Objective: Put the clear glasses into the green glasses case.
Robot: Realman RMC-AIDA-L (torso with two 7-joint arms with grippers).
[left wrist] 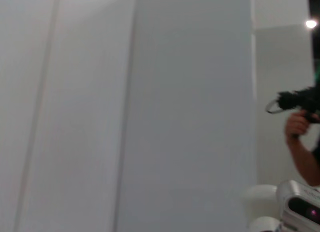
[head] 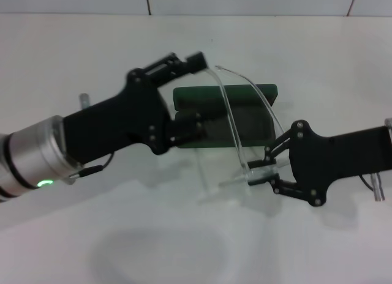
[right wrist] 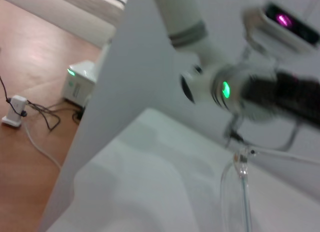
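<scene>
Raised above the open green glasses case [head: 251, 115] on the white table [head: 184, 247], the clear glasses [head: 245, 119] are gripped by 1 gripper: right gripper [head: 262, 169].

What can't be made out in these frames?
- Head view: left end effector hides the left part of the green glasses case.
- Right wrist view: clear glasses blurred, cut off by the edge.
- Left wrist view: neither glasses nor case in frame.

open green glasses case [head: 245, 122] crowded by left gripper [head: 199, 91], clear glasses [head: 242, 122] across it
</scene>
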